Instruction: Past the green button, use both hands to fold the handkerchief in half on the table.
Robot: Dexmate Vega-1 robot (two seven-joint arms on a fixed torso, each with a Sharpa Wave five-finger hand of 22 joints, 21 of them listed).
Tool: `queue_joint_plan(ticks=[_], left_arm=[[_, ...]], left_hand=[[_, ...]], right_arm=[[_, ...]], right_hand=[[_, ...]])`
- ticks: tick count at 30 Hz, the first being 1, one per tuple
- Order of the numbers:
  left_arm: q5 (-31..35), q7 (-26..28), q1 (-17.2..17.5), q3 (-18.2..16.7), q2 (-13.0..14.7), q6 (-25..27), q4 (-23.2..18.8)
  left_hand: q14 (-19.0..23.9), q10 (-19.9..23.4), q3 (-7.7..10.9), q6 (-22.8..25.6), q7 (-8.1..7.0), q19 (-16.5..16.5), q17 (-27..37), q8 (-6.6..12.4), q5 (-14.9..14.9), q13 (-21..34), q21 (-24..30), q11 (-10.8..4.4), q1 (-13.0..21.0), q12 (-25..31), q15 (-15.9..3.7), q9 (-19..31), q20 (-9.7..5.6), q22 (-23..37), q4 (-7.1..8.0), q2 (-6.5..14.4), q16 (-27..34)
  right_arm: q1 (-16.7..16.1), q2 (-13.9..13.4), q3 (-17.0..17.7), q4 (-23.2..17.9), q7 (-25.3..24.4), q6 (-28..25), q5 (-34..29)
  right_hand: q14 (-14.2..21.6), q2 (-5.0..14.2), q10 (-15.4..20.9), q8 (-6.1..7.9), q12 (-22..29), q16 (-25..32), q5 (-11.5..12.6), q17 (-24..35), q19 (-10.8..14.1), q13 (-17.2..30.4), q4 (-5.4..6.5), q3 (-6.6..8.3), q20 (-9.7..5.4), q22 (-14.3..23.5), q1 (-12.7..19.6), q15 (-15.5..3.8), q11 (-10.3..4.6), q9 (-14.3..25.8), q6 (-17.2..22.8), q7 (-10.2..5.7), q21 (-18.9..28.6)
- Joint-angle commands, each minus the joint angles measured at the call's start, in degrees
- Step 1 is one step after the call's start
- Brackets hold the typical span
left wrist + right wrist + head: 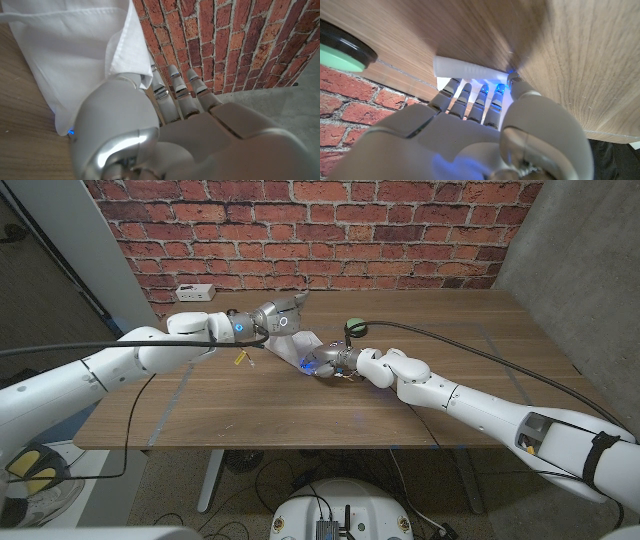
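The white handkerchief [300,348] lies on the wooden table just left of the green button [353,327]. My left hand [276,315] pinches one corner and holds it lifted off the table; in the left wrist view the handkerchief [65,50] drapes over the thumb of my left hand [150,125]. My right hand [336,362] is low at the cloth's near right edge, lit blue. In the right wrist view the fingers and thumb of my right hand [480,125] rest at a bunched edge of the handkerchief [470,69], with the green button [340,54] beside it.
A white power strip [195,291] sits at the table's back left near the brick wall [320,230]. A small yellow object [238,360] hangs at my left wrist. A black cable [470,352] runs across the right side of the table.
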Motion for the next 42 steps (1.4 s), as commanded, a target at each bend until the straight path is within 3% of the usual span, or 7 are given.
queue_joint_plan(ticks=[1, 7, 21, 29, 39, 42], left_arm=[[0.8, 11.2, -3.6, 2.9, -0.8, 0.5, 5.1], [1.1, 18.1, -5.7, 4.8, -1.9, 1.7, 9.0], [1.8, 22.0, -9.3, 8.9, -4.8, 4.3, 15.8], [1.6, 24.3, -11.3, 12.2, -7.8, 5.9, 20.2], [0.8, 28.3, -12.5, 15.3, -11.7, 12.7, 26.3], [0.3, 28.5, -12.9, 16.3, -12.7, 14.0, 27.5]], left_hand=[[-0.1, 2.2, 0.25, -0.3, 0.11, 0.5, 0.1, -0.19, 0.6, 0.0, 0.4, -2.29, 1.1, -0.2, -9.99, -0.1, -0.33, 0.1, -0.30, 0.2, 0.0], [0.6, 2.1, -0.28, -0.2, 0.19, 1.2, 0.4, -0.42, 0.5, -0.7, 0.8, -2.27, 2.3, -1.3, -10.19, -0.3, -0.91, 0.1, -1.33, -0.1, 0.4], [1.1, 2.3, -1.48, -0.2, 0.21, 1.8, 0.6, -0.73, -0.1, -1.2, 1.2, -2.41, 3.2, -2.0, -10.18, -0.5, -1.58, 0.1, -2.01, -0.5, 0.8], [3.1, 4.8, -4.58, 2.0, 0.17, 3.1, 0.9, -0.91, -2.4, -2.2, 2.1, -2.53, 5.9, -2.2, -10.27, -0.7, -3.84, 0.1, -3.33, -1.2, 1.6], [4.0, 5.0, -5.55, 2.3, 0.20, 3.3, 0.9, -1.32, -3.2, -2.7, 2.3, -2.42, 7.0, -2.4, -10.37, -0.8, -4.32, 0.0, -3.55, -1.4, 1.5], [4.5, 4.4, -6.11, 1.4, 0.18, 3.3, 0.7, -2.25, -3.7, -3.1, 2.5, -2.45, 8.1, -2.7, -10.35, -1.0, -4.43, 0.0, -3.73, -1.6, 1.2]], right_arm=[[0.1, -0.3, -0.1, -0.4, 0.7, -0.2, -0.2], [0.0, -0.5, -0.1, -0.9, 1.3, -0.3, -0.2], [-0.9, -1.4, 0.5, -2.7, 2.4, -1.2, -0.2], [-1.1, -1.7, 0.6, -3.3, 2.9, -1.1, -0.3], [-1.2, -1.9, 0.9, -3.6, 3.6, -1.2, -0.3], [-1.2, -2.0, 0.9, -3.7, 3.7, -1.1, -0.3]], right_hand=[[-0.1, -0.08, 0.4, 0.20, -0.1, 0.2, 0.2, 0.2, 0.6, 0.0, -0.10, 0.01, 0.17, 0.1, 0.7, -4.06, -0.25, 0.1, 0.6, 0.36, 0.3], [-0.2, -0.17, 0.4, 0.18, 0.0, 0.2, 0.2, 0.1, 0.7, 0.0, -0.16, -0.08, 0.21, 0.1, 0.9, -4.09, -0.18, 0.1, 0.6, 0.32, 0.4], [-0.2, -0.47, 0.4, 0.16, 0.0, 0.2, 0.2, 0.0, 0.8, 0.0, -0.30, -0.31, 0.33, 0.1, 1.0, -4.05, 0.08, 0.1, 0.6, 0.43, 0.4], [-0.2, -0.68, 0.4, 0.17, -0.1, 0.2, 0.2, -0.1, 0.8, 0.0, -0.41, -0.45, 0.38, 0.0, 1.2, -3.97, 0.26, 0.1, 0.7, 0.50, 0.4], [-0.2, -1.07, 0.4, 0.17, 0.0, 0.1, 0.2, -0.3, 0.9, -0.1, -0.58, -0.69, 0.50, 0.0, 1.3, -3.90, 0.45, 0.1, 0.7, 0.57, 0.4], [-0.2, -1.18, 0.4, 0.13, -0.1, 0.1, 0.2, -0.3, 0.9, -0.1, -0.62, -0.77, 0.48, 0.0, 1.3, -3.89, 0.49, 0.0, 0.6, 0.58, 0.4]])
